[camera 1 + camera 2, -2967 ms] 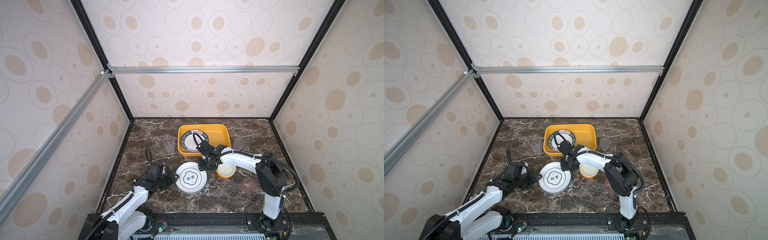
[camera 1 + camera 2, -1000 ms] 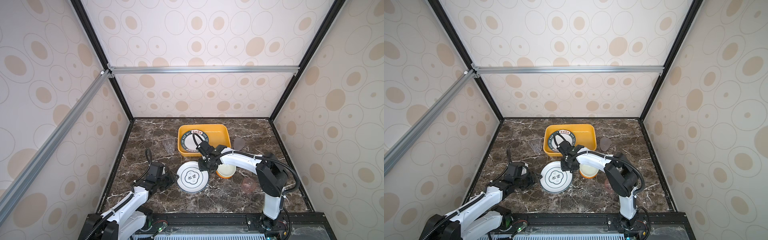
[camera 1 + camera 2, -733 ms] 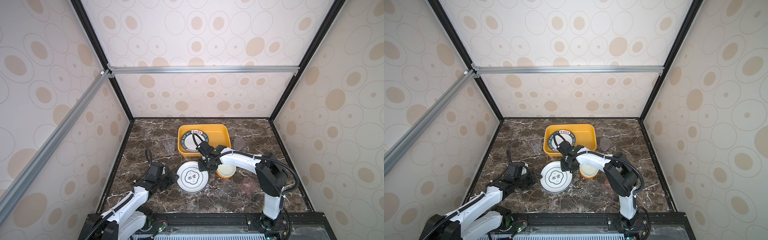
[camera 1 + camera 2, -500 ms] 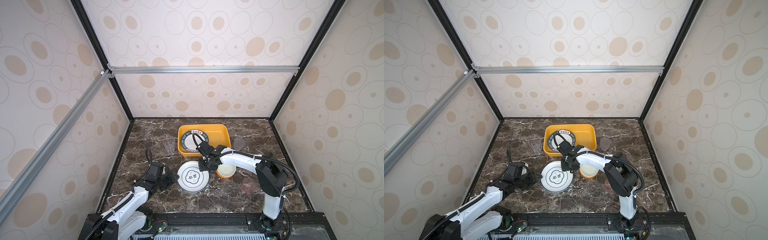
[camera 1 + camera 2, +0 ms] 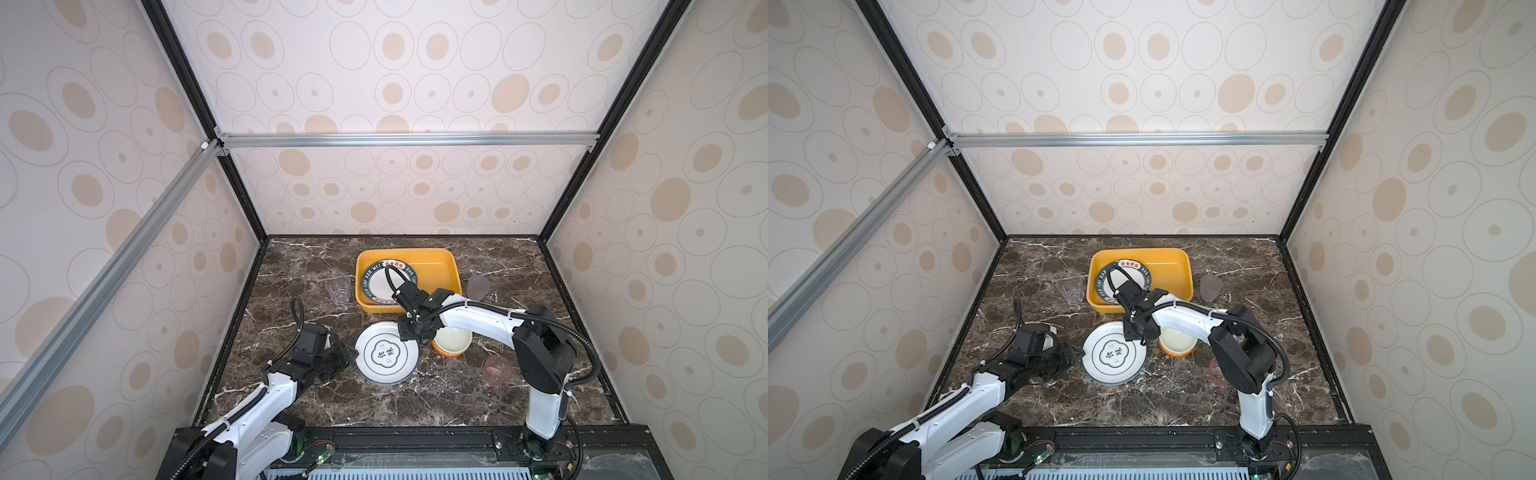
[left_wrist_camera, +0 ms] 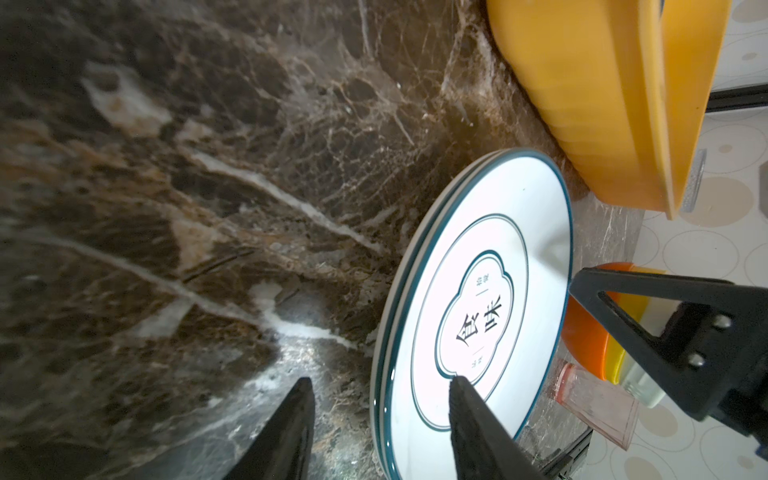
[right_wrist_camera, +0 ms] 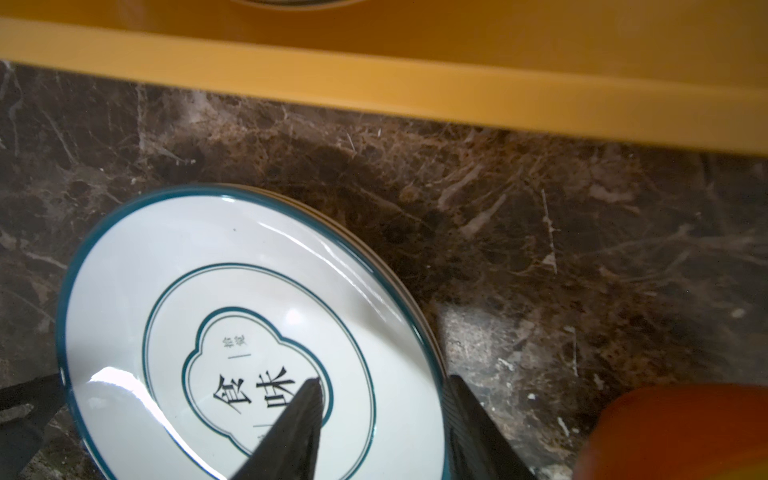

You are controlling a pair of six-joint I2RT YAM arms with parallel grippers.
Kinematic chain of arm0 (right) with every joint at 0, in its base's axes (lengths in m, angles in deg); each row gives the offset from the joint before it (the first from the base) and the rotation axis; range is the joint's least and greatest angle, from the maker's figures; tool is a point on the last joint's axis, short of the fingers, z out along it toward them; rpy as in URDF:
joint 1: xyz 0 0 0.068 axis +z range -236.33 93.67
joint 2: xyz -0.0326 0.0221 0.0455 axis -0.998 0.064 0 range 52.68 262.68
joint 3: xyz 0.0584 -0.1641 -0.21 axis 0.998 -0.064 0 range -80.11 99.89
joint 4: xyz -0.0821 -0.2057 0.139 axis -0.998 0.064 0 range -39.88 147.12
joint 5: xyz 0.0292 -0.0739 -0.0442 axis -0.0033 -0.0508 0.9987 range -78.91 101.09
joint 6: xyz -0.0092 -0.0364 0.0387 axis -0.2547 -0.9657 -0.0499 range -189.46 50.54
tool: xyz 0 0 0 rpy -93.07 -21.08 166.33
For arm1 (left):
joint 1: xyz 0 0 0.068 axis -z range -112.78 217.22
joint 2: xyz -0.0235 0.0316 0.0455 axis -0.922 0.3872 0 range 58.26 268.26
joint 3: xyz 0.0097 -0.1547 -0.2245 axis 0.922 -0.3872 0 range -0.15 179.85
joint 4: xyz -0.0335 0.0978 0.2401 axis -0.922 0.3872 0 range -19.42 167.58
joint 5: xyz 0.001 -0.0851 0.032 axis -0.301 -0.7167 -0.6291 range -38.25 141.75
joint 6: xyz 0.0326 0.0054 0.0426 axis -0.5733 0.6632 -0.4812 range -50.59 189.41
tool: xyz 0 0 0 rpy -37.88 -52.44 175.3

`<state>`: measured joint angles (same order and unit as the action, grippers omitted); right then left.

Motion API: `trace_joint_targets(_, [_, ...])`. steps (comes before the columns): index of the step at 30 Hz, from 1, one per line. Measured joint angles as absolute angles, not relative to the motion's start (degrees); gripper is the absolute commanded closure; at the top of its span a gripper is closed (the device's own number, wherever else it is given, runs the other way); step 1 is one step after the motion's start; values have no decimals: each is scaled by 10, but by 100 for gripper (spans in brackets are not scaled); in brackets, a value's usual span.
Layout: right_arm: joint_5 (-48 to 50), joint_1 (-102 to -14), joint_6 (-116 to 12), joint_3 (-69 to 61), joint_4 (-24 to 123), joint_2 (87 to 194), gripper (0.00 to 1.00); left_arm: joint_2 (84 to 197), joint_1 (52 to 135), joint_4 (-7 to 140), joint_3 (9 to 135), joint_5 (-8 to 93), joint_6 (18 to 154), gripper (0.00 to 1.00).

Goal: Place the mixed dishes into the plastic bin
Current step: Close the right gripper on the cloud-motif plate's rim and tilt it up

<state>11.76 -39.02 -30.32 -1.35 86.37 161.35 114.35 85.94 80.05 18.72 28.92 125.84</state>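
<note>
Two stacked plates (image 5: 386,358) have edged slightly toward 3 o'clock in the last few seconds but still sit on the marble table (image 5: 291,266), short of the yellow bin (image 5: 453,270) at their 12 o'clock. No lift has begun. The left gripper (image 6: 380,380) is spread astride the rim at 9 o'clock and the right gripper (image 7: 384,380) is spread astride it at 1 o'clock; neither is pinching. The top plate reads "食味". The plate in the bin (image 5: 380,284) carries "SHI WEI" and "HAO"; its red characters are too small to read.

Arms low, left pincer (image 6: 380,382), right pincer (image 7: 384,380) (both jaws apart)
</note>
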Motion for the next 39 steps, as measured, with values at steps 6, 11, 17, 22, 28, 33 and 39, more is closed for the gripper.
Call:
trace_joint_targets(6, [120, -390, -303, -13, 866, 1614, 49, 1144, 859, 800, 187, 289, 1258, 48])
trace_joint_targets(11, [117, -390, -303, -10, 864, 1622, 49, 1144, 859, 800, 187, 289, 1260, 48])
trace_joint_targets(17, [111, -390, -305, -10, 862, 1625, 51, 1143, 859, 800, 180, 289, 1262, 48])
trace_joint_targets(22, [108, -390, -305, -10, 860, 1627, 54, 1143, 859, 800, 179, 289, 1262, 48])
trace_joint_targets(28, [99, -390, -306, -10, 853, 1632, 56, 1143, 859, 799, 178, 289, 1262, 48])
trace_joint_targets(33, [87, -390, -306, -10, 847, 1640, 60, 1142, 859, 799, 177, 289, 1262, 48])
trace_joint_targets(39, [78, -390, -308, -11, 843, 1641, 68, 1142, 859, 798, 175, 289, 1263, 48])
